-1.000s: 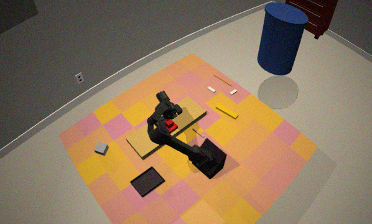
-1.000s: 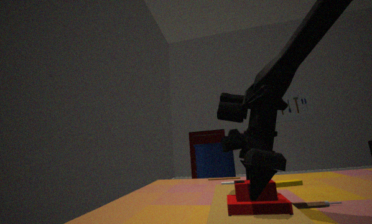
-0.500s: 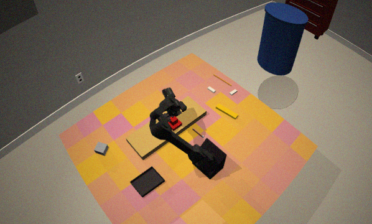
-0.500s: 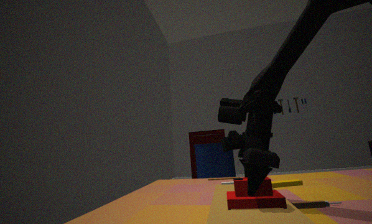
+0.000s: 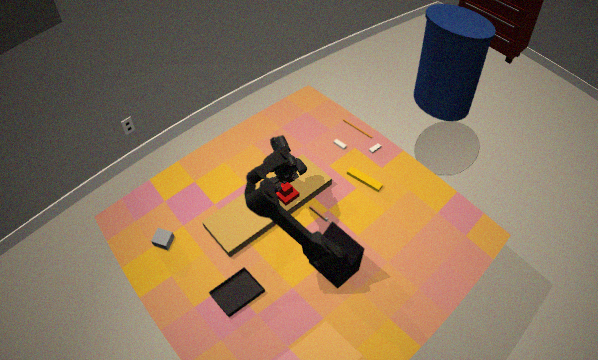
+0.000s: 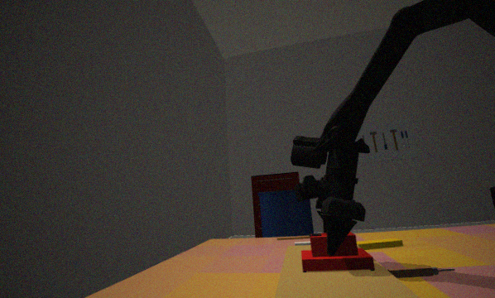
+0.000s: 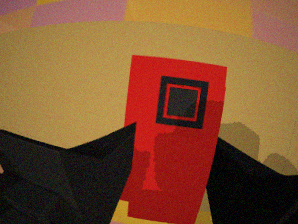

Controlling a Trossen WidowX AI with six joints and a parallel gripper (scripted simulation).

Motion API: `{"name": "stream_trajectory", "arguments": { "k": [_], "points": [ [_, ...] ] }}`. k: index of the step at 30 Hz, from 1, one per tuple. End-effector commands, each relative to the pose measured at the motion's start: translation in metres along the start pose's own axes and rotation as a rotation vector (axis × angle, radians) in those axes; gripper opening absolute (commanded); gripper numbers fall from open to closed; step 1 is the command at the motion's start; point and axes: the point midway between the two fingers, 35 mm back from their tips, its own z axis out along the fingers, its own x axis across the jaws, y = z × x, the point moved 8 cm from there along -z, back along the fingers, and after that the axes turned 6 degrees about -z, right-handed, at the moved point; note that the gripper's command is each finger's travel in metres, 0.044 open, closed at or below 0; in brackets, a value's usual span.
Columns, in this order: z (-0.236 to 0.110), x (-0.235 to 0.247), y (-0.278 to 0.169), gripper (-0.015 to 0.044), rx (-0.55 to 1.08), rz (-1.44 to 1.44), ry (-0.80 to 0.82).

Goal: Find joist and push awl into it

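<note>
The red stud finder (image 5: 287, 192) (image 6: 337, 258) (image 7: 173, 136) rests flat on the tan floor panel (image 5: 239, 220) (image 6: 334, 285) (image 7: 73, 87), toward its right half. It has a dark square window (image 7: 181, 102) on top. My gripper (image 5: 285, 184) (image 6: 335, 248) (image 7: 170, 131) is shut on the stud finder's raised grip, its black fingers on both sides. The awl (image 5: 319, 214) (image 6: 419, 271) lies on the mat just past the panel's near edge, beside the arm's base. The dark tray (image 5: 237, 291) lies on the mat in front of the panel.
A grey block (image 5: 162, 238) sits left of the panel. A yellow bar (image 5: 364, 179) (image 6: 380, 243), two small white pieces (image 5: 340, 143) (image 5: 375, 147) and a thin stick (image 5: 357, 128) lie to the right of it. A blue barrel (image 5: 451, 62) and a red cabinet (image 5: 509, 22) stand at the far right.
</note>
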Motion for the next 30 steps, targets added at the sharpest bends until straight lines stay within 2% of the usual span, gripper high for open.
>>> {"name": "stream_trajectory", "arguments": {
  "k": [1, 30],
  "points": [
    [0.0, -0.011, -0.001, 0.0, 0.004, 0.0, -0.005],
    [-0.001, -0.077, -0.008, 0.0, 0.003, -0.002, -0.009]
  ]
}}
